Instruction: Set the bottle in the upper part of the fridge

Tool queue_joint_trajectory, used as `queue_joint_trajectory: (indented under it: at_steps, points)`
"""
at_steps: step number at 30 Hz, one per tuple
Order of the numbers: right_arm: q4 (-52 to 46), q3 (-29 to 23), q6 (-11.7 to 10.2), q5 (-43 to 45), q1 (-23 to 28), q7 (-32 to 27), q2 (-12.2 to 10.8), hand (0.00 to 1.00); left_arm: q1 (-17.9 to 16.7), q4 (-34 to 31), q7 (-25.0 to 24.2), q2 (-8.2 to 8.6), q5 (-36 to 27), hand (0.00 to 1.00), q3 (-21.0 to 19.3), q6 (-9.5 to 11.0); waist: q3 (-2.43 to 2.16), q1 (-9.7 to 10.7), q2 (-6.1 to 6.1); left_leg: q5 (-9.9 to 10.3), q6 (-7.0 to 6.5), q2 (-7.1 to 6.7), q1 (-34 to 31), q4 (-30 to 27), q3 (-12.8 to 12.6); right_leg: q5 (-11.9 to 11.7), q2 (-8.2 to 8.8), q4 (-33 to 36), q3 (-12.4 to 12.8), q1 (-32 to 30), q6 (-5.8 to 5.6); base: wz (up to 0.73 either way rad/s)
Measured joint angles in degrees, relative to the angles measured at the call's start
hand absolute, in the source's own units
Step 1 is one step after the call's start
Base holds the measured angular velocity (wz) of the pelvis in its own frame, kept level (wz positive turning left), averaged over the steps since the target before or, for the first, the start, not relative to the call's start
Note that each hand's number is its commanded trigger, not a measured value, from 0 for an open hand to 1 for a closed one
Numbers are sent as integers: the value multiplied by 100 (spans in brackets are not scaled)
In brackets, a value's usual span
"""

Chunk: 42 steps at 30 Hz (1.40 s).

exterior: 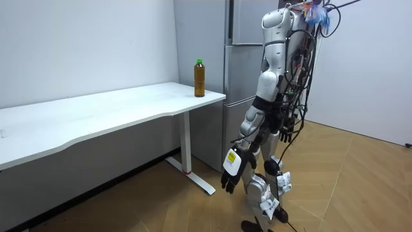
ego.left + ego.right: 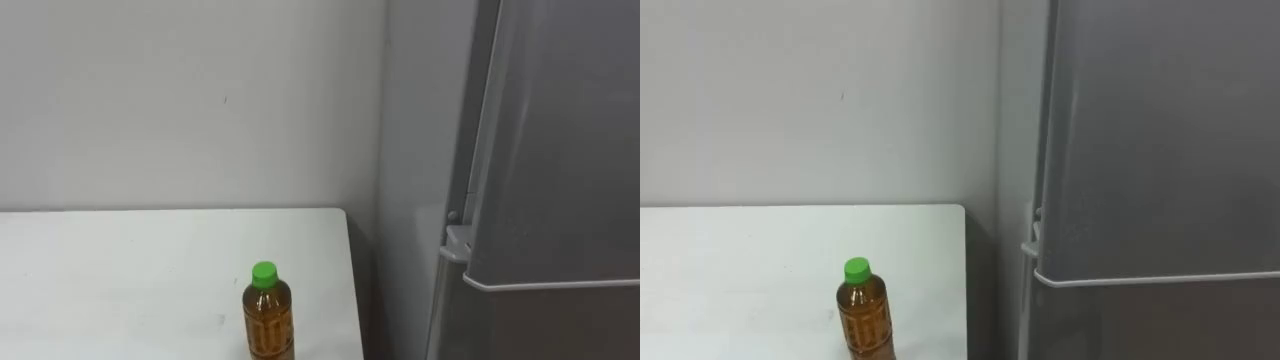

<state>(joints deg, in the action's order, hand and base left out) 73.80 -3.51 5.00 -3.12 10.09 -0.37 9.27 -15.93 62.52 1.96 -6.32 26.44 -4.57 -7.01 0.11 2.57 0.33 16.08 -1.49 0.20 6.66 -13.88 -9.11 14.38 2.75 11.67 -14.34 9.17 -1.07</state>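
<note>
A bottle (image 2: 268, 318) of brown drink with a green cap stands upright on the white table (image 2: 120, 270), near its right end. Right of it stands the grey fridge, its upper door (image 2: 560, 150) closed. In the room view the bottle (image 1: 199, 78) is at the table corner next to the fridge (image 1: 243, 26). I stand on the wooden floor in front of the fridge, about a step from the table's end. My left hand (image 1: 231, 171) hangs by my thigh with relaxed fingers, holding nothing. My right hand (image 1: 283, 134) hangs low at my other side.
A plain wall (image 2: 180, 100) runs behind the table. The seam between the fridge's upper and lower doors (image 2: 550, 285) lies at about the bottle's height. The long table (image 1: 96, 113) stretches away to the room view's left on a white leg (image 1: 187, 145).
</note>
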Motion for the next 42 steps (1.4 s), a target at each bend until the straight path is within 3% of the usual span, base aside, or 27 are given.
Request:
queue_joint_trajectory:
  at_steps: [11, 21, 27, 29, 31, 35, 36, 41, 42]
  points:
    - [-2, -18, 12, -68, 23, 51, 0, 0, 16, 0, 0, 9, -47, 0, -34, -9, 0, -4, -2, 0, 0, -1, 11, 12, 6, 0, 2, -1, 19, -4, 0, 0]
    - [151, -119, 141, 98, -1, 180, 1, 0, -55, 169, 1, 32, -931, 0, -429, -11, 5, -39, -58, 0, 0, -10, 90, 10, 10, 10, 23, -64, 17, 80, -7, 0]
    - [149, -191, 135, 89, -69, 187, 7, 0, 103, 149, 136, -11, -1545, 0, -674, 7, 2, -97, -47, 0, 0, 1, 56, -17, 26, 10, 10, -80, -10, 78, -6, 1]
    - [147, -289, 103, 99, -117, 190, 9, 0, 173, 4, 220, -33, -1754, 0, -849, 17, 3, -90, -41, 0, 0, 0, 6, -71, 55, 10, 4, -84, -15, 72, -5, 9]
    - [137, -477, -29, 100, -125, 229, 22, 0, 190, -388, 389, -54, -1953, 0, -1125, 215, 4, -144, -12, 0, 0, -1, -5, -75, 86, 7, -5, -73, -18, 78, -1, 5]
    - [-56, -648, -224, 84, -112, 303, 42, 0, 171, -923, 862, -83, -2245, 0, -1327, 454, 3, -140, 72, 0, 1, 0, -2, -58, 93, 4, -13, -65, -20, 79, 2, 0]
    - [-56, -682, -266, 78, -114, 311, 48, 0, 224, -1081, 983, -92, -2261, 0, -1388, 465, -19, -138, 128, 0, 1, -3, -1, -53, 107, 3, -14, -64, -26, 85, 2, 5]
    - [-48, -817, -366, 81, -99, 429, 101, 0, 271, -2116, 1422, -102, -2521, 0, -1575, 629, 3, -132, 170, -2, 3, -5, 59, -18, 121, 2, -6, -1, -13, 82, 2, 1]
    - [-48, -852, -392, 91, -96, 466, 106, 0, 292, -2346, 1541, -124, -2586, 0, -1586, 765, 1, -141, 173, -5, 4, -7, 84, 18, 120, 2, -4, 6, -7, 88, 2, -3]
